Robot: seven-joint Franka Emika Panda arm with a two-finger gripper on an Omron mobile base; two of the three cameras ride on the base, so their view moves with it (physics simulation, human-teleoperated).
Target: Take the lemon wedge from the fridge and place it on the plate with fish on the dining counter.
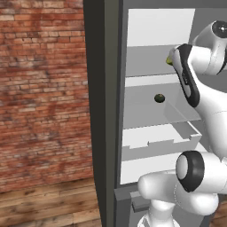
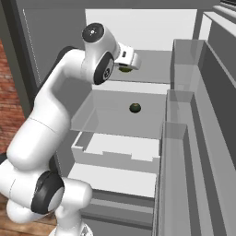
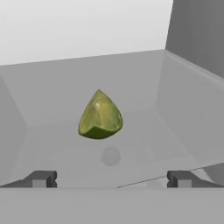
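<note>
The fridge [image 1: 106, 111] stands open, its white interior and glass shelves facing me. The lemon wedge [image 3: 100, 116] is a small yellow-green piece lying on the upper glass shelf. In the base views only a sliver of the lemon wedge [image 1: 169, 60] [image 2: 125, 70] peeks out beside my hand. My gripper [image 3: 111, 178] is open, its two dark fingertips [image 3: 40, 178] set wide apart just short of the wedge, which sits centred ahead of the gap. Nothing is between the jaws.
A small dark round item [image 1: 159, 98] [image 2: 135, 108] lies on the shelf below. A white drawer [image 1: 155, 142] sits under that. Door bins [image 2: 184, 138] line the open fridge door at right. A brick wall [image 1: 42, 88] rises left of the fridge.
</note>
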